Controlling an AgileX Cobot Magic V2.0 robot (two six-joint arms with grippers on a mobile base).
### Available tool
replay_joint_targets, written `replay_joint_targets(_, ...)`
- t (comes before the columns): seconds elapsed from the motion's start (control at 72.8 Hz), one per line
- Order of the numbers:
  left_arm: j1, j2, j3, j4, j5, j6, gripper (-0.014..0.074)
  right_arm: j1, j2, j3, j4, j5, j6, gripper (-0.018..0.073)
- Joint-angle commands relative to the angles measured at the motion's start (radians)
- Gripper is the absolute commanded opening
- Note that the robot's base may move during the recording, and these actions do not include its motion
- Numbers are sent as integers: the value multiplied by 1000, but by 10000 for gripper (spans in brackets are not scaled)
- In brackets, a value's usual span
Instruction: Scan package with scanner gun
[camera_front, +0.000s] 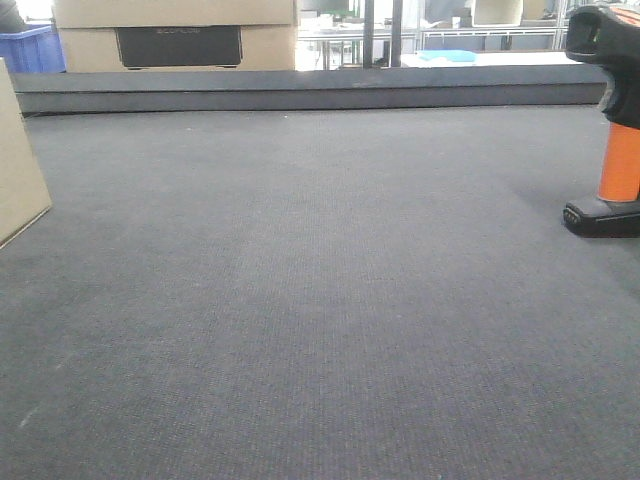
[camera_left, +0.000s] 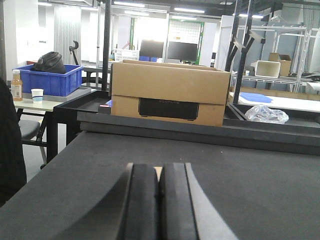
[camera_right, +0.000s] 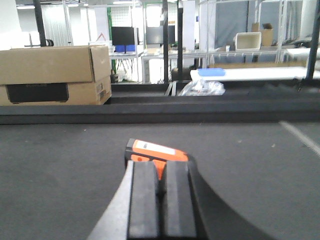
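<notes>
the task looked barely begun, judging by how things lay. the scanner gun (camera_front: 612, 125), a handheld barcode reader with a black head, bright orange handle and black base, stood upright on the dark grey felt-like table surface (camera_front: 320, 300) at about three o'clock in the front view, with nothing gripping it there. the package (camera_front: 20, 165), a plain tan cardboard box, showed only as a cut-off corner at nine o'clock, well apart from the scanner; no label was visible.

the left gripper (camera_left: 159, 200) sat at six o'clock of its wrist view with its two dark pads pressed together and nothing between them. the right gripper (camera_right: 161, 200) likewise had its pads closed on each other, and the scanner's orange-and-black body (camera_right: 155, 152) lay just beyond the fingertips, whether touching could not be told.

the larger cardboard box with a dark rectangular panel (camera_left: 167, 92) sat beyond the table's raised far edge at eleven o'clock.

picking up the scanner, aiming it at the package and scanning all seemed left to do.
</notes>
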Motion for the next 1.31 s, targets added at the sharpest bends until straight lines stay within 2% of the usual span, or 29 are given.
replay_joint_targets(0.0, 3, -5, -1, 2, -20, -2, -111, 9, -93, 1, 87, 79, -156, -169)
replay_joint_targets(0.069, 3, -5, -1, 2, -20, -2, -111, 9, -160, 31, 163, 112, -232, -169)
replay_joint_targets(0.275, 3, -5, -1, 2, -20, -2, -111, 9, -299, 197, 162, 92, -231, -169)
replay_joint_targets(0.481, 3, -5, -1, 2, -22, -2, -111, 9, -300, 315, 166, 25, -231, -169)
replay_joint_targets(0.55, 3, -5, -1, 2, -22, -2, -111, 9, -300, 317, 166, -44, -231, -169)
replay_joint_targets(1.292, 3, -5, -1, 2, -22, -2, -111, 9, -300, 317, 168, -31, -229, -169)
